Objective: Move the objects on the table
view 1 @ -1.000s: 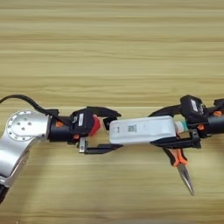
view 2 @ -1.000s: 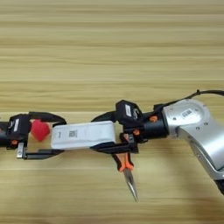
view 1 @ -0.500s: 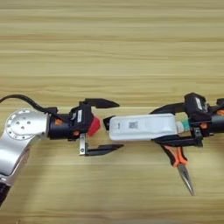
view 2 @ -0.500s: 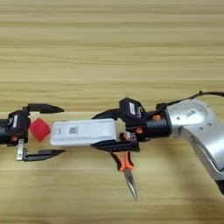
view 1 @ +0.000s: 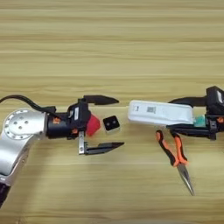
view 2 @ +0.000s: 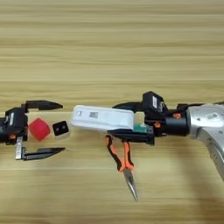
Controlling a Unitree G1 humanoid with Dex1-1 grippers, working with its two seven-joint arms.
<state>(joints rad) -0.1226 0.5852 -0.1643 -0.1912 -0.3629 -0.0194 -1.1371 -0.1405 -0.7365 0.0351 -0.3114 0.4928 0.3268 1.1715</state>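
Left eye: your left hand (view 1: 103, 124) gapes wide above the red cube (view 1: 92, 125), black dotted cube (view 1: 111, 124) just beside on the desk (view 1: 109, 43) | Right eye: your right hand (view 2: 117, 120) grips the white device (view 2: 103, 118), teal-labelled tube (view 2: 140, 128) behind, pliers (view 2: 122, 160) lying below.

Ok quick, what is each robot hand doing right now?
Left gripper: open, small red cube below its fingers, ungripped.
Right gripper: shut on long white rectangular device.
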